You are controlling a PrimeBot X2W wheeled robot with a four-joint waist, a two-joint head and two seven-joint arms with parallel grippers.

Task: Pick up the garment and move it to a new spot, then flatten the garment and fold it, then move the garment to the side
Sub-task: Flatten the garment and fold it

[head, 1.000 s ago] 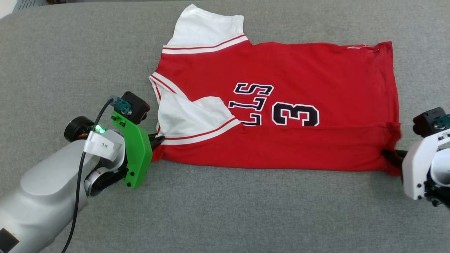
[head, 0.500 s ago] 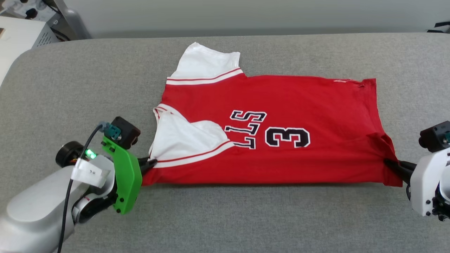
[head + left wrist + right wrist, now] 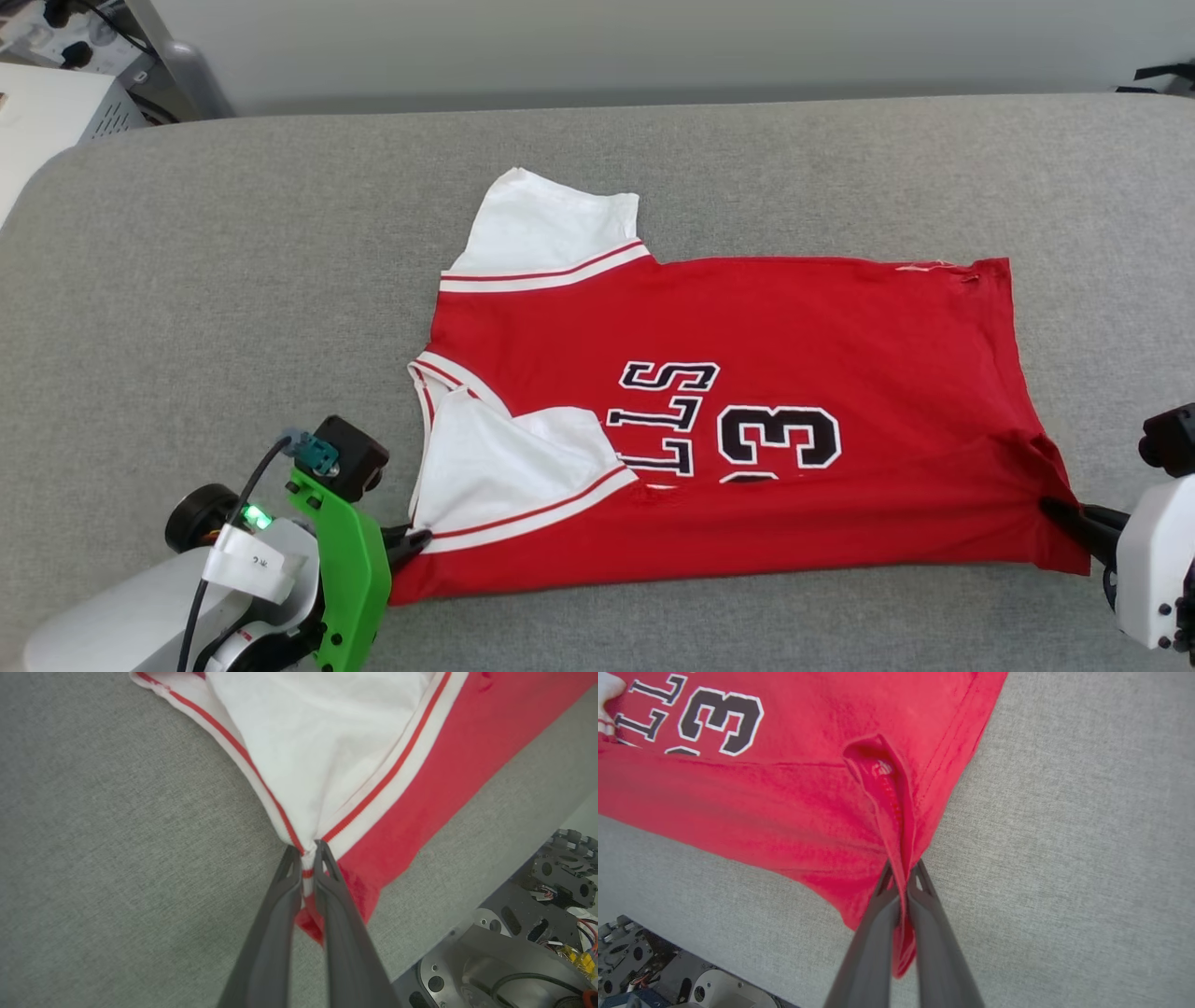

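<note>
Setting: robotics lab or test bay. Work surface is a grey fabric-covered table [image 3: 233,280]. Beyond its far left corner stands a white vented equipment case [image 3: 65,121] with cabling [image 3: 56,14]. A plain pale wall [image 3: 653,47] runs behind. A bare metal chassis with exposed wiring [image 3: 537,933] sits below its near edge.

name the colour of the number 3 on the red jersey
The number 3 is black, outlined white; head view shows it best.

1. I see the red jersey T-shirt [image 3: 794,345] spread across the grey padded surface [image 3: 233,280], neck end to my left and hem to my right.
2. Left gripper [image 3: 417,541] is clamped on the near left corner, just below the folded-in white sleeve [image 3: 504,467].
3. Right gripper [image 3: 1055,509] is clamped on the near hem corner, and the cloth puckers there.
4. Far sleeve [image 3: 551,229] lies flat, pointing away from me.
5. Black number 3 [image 3: 780,439] reads sideways.
6. White equipment case [image 3: 47,121] sits at the far left.
</note>
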